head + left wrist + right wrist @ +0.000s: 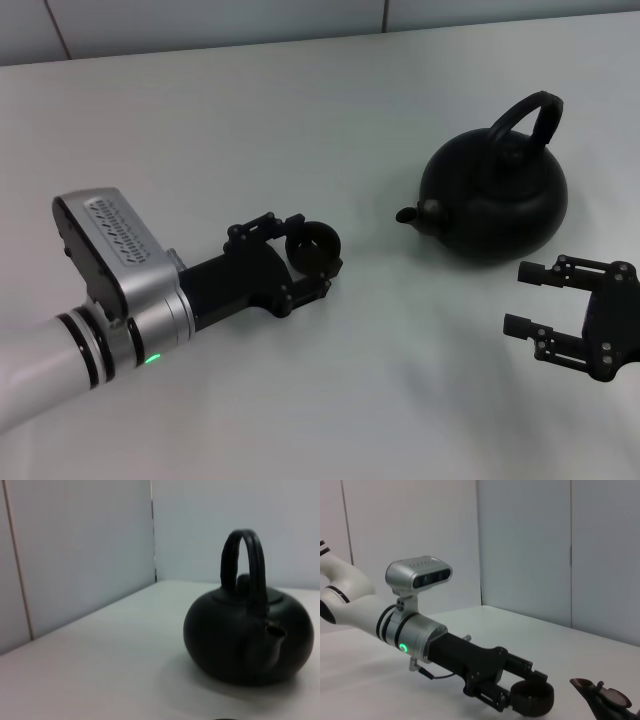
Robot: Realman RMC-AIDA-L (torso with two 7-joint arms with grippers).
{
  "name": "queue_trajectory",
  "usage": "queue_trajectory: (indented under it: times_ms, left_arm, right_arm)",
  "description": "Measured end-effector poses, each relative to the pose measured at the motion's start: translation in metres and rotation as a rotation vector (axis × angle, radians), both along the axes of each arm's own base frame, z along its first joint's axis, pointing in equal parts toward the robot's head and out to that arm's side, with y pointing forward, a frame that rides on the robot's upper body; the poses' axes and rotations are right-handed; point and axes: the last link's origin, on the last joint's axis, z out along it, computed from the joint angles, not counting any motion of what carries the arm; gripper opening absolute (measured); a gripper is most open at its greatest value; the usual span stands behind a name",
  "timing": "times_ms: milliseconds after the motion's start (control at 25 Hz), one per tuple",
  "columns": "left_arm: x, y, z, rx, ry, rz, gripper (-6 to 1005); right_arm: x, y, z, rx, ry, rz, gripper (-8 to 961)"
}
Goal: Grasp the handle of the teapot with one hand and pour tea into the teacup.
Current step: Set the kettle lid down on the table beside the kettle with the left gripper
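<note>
The matte black teapot (495, 195) stands on the table at the right, its stubby spout pointing toward the left arm. Its arched handle (527, 115) rises free over the lid, and nothing touches it. The left wrist view shows the teapot (240, 635) and handle (245, 565) straight ahead. My left gripper (313, 255) lies low over the table at centre-left, shut on the small dark teacup (313, 248), a short gap from the spout. The right wrist view shows the same teacup (532, 697) between the left gripper's (525, 692) fingers. My right gripper (522, 297) is open and holds nothing, just in front of the teapot.
The white table (300, 110) meets a pale panelled wall (200, 25) at the back. Only the teapot, the cup and my two arms are on it.
</note>
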Motion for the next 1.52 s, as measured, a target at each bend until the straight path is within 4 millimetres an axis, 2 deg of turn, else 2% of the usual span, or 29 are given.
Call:
queue_trajectory:
  times_ms: [200, 1320, 1520]
  left_arm:
    - [-0.0012, -0.0024, -0.0053, 0.009, 0.016, 0.021, 719]
    - [0.0, -0.0029, -0.0075, 0.021, 0.0, 0.054, 740]
    - [0.001, -0.0037, -0.0069, 0.021, -0.011, 0.049, 796]
  right_arm:
    - [-0.0004, 0.0009, 0.0002, 0.0, -0.001, 0.002, 599]
    - [-0.0011, 0.005, 0.001, 0.005, -0.01, 0.007, 600]
    - [-0.001, 0.0049, 0.001, 0.004, -0.009, 0.005, 600]
